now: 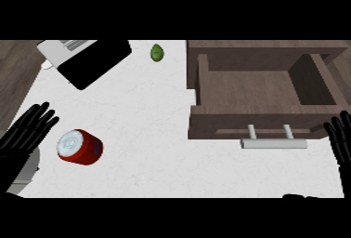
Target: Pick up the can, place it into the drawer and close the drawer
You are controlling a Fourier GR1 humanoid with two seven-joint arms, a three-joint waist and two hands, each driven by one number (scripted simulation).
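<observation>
A red can (80,147) with a silver lid stands on the white counter at the lower left. My left hand (24,134) is just left of it, fingers straight and spread, not touching it. The brown drawer (198,88) is pulled open at the upper right, nothing inside, with a silver handle (273,143) on its front. My right hand (340,139) shows at the right edge beside the drawer front, fingers straight and pointing up, resting.
A black and white appliance (86,59) lies at the back left of the counter. A small green fruit (158,52) sits at the back, left of the drawer. Dark wood floor (14,69) borders the counter on the left.
</observation>
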